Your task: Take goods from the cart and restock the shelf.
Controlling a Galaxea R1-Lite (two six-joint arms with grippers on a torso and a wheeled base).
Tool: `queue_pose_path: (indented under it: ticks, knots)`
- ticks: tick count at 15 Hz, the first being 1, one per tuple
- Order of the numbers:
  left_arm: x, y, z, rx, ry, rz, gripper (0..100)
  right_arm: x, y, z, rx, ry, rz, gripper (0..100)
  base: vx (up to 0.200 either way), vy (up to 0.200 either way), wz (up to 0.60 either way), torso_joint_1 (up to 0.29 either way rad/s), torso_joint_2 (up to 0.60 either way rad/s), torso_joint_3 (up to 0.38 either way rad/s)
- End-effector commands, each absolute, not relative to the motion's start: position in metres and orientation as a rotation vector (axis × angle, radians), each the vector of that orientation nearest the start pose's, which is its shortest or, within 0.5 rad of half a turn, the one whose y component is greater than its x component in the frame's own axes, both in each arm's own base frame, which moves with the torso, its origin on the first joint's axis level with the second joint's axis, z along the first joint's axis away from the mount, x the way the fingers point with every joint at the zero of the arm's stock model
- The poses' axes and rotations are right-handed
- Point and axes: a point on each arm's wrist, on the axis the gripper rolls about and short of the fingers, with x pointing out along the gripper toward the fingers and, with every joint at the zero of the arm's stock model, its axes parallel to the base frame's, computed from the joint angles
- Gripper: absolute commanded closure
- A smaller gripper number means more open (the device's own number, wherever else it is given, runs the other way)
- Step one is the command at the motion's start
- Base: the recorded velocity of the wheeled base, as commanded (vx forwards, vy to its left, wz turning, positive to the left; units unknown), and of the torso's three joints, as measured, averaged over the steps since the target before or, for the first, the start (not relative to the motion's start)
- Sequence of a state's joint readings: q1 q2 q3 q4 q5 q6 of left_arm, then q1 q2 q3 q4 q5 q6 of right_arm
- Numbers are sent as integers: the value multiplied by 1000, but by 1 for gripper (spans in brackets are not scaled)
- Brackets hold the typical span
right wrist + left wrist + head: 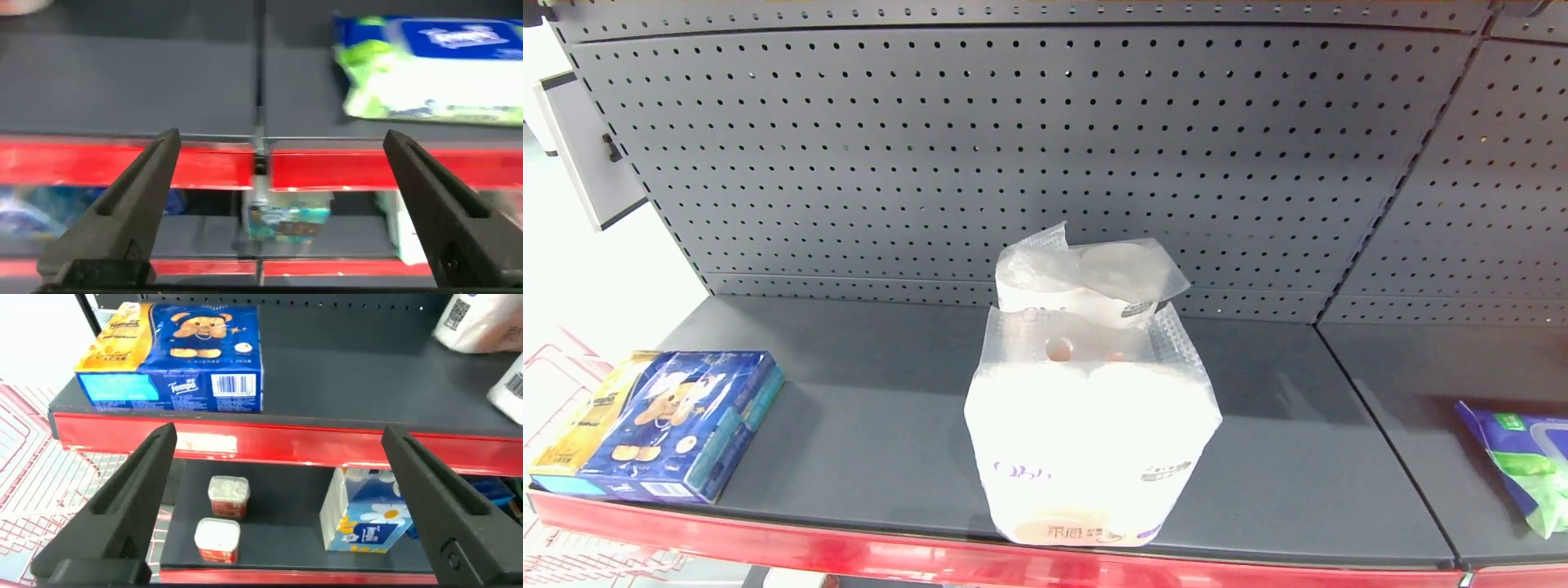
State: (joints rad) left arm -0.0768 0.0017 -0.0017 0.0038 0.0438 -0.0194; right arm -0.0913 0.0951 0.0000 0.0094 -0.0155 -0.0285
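At the lower left of the head view, the red wire cart [556, 376] shows beside the shelf [890, 408], where a blue tissue pack [662, 425] lies at the front edge. At centre stands a toilet roll pack [1090, 441], with a second roll pack [1086, 282] just behind it. A wipes pack [1531, 457] lies at the lower right edge. The left gripper [278, 433] faces the shelf's red front lip, fingers wide apart and empty. The right gripper [282, 135] does likewise, fingers wide.
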Motion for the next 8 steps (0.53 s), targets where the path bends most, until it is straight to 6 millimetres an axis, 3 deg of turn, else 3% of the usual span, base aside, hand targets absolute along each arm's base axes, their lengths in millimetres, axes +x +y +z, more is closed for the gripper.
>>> queue_pose_path:
  ticks: [1,8]
  knots:
    - [-23,3,75,-20,3,-32,0,-15,1,76,-25,112,-106,0,0,0,0,0,0,0]
    - [-23,3,76,-20,2,-32,0,-15,1,76,-27,112,-106,0,0,0,0,0,0,0]
